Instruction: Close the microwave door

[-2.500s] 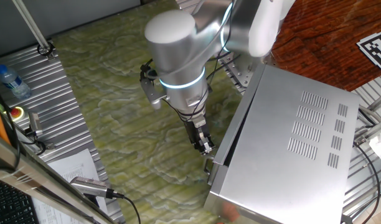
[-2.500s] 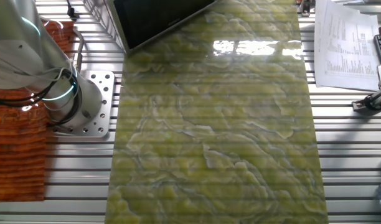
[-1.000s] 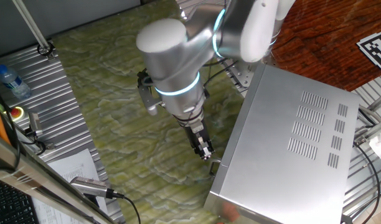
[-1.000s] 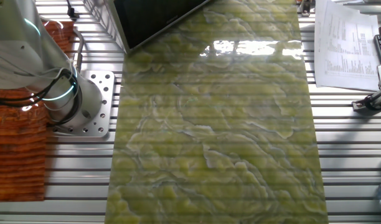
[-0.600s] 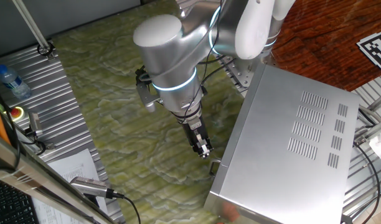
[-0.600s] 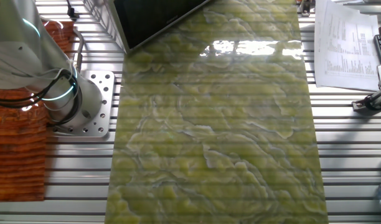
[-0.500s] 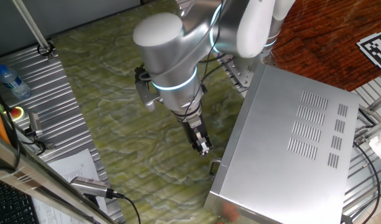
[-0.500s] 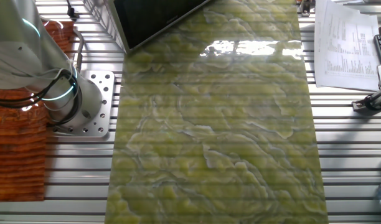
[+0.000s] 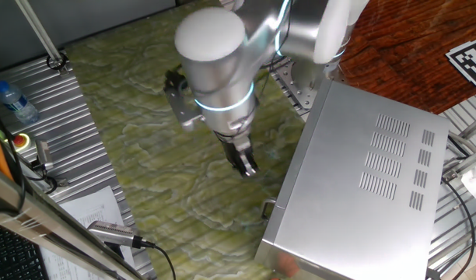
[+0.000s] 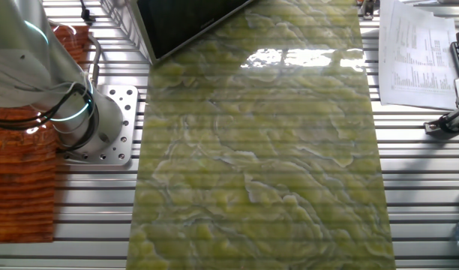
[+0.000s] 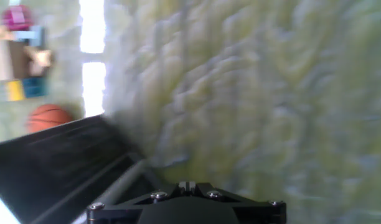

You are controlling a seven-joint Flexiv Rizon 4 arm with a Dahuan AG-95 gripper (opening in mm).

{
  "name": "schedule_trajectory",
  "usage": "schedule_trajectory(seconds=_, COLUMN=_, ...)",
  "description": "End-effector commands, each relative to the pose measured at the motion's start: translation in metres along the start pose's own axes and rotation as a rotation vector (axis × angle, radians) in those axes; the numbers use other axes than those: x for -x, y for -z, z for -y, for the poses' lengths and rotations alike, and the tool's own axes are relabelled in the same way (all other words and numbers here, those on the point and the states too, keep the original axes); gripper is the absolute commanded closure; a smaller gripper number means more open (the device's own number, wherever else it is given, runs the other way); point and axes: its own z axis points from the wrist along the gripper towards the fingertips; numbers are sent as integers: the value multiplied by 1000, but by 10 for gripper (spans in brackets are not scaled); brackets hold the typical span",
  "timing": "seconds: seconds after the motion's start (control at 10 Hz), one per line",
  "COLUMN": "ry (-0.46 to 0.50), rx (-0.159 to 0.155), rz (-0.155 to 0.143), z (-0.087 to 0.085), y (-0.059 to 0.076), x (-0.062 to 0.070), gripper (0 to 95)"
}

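The microwave [image 9: 362, 171] is a big silver box with vent slots in its top, at the right of one fixed view. The microwave door lies flush along the box's front, and only its small bar handle [image 9: 267, 208] sticks out. Its dark glass [image 10: 188, 22] shows at the top left of the other fixed view. It is also a blurred dark panel [image 11: 60, 168] at the lower left of the hand view. My gripper [image 9: 246, 166] hangs over the green marbled mat, left of the door and apart from it. Its fingers are shut and hold nothing.
A water bottle [image 9: 12, 101], a red button [image 9: 22, 141] and papers [image 9: 90, 214] lie on the ribbed plates at the left. My arm's base [image 10: 79, 120] stands beside the mat. An orange ball [image 11: 48, 117] and coloured blocks [image 11: 16, 50] show blurred in the hand view.
The door was ajar earlier and now sits flush against the box. My gripper has since drawn up and away from the handle end.
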Motion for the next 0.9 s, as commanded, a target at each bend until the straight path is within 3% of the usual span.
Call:
schedule_trajectory(seconds=0.1, ry=6, rx=-51, rz=9, z=68, y=5, x=16, gripper=950)
schedule_trajectory(seconds=0.3, ry=7, rx=-44, rz=11, z=104, y=-8, x=32, gripper=950)
schedule_trajectory(seconds=0.7, ry=1, rx=-55, rz=26, z=139, y=-16, x=41, gripper=950)
schedule_trajectory(seconds=0.9, ry=-2, rx=-95, rz=79, z=152, y=-13, x=38, gripper=950)
